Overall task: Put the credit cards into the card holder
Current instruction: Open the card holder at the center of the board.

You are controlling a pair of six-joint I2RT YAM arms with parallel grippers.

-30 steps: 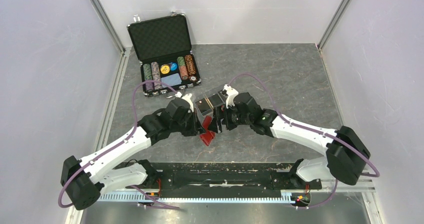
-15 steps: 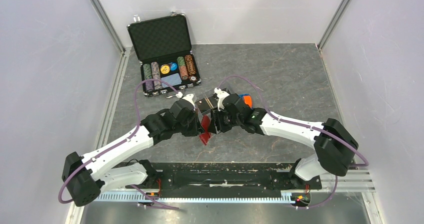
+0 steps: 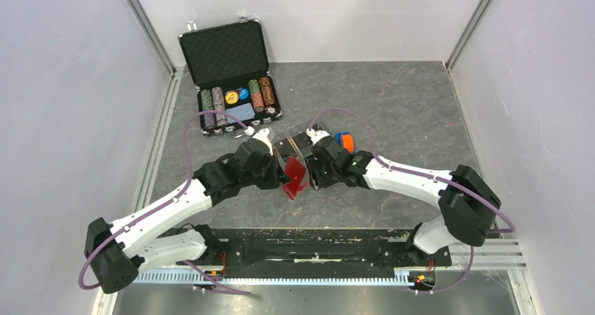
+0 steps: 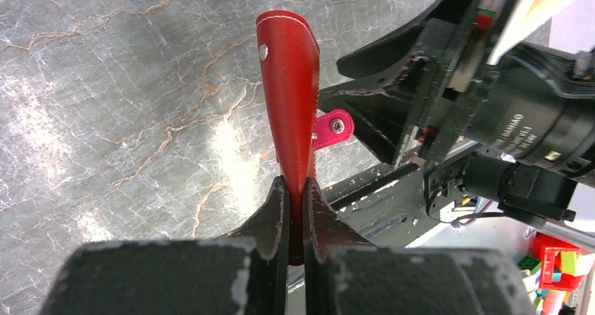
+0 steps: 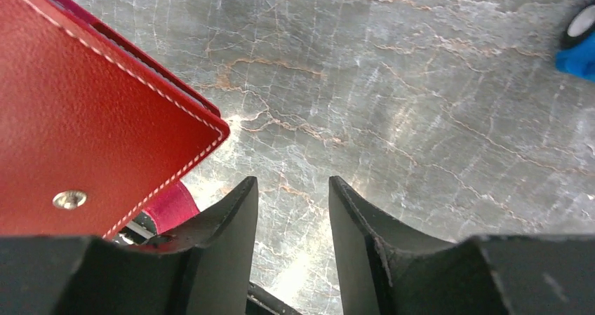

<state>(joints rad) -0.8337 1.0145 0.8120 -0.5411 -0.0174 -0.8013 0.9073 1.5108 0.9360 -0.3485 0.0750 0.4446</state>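
Left jaws: pinched tight on one edge of the red wallet point(image 4: 289, 97), holding it on edge above the surface point(image 5: 421, 83), apparently to present its pink snap tab point(image 4: 332, 128). Right jaws: partly spread, nothing between them, just beside the wallet's tab corner, seemingly placed to open it. Credit cards: not in either gripper. Card holder point(image 3: 293, 145): the red wallet itself, held in the left jaws.

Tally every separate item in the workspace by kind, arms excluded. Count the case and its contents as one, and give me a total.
black chip briefcase: 1
red wallet: 1
clear container: 1
orange-and-blue object: 1
Total: 4
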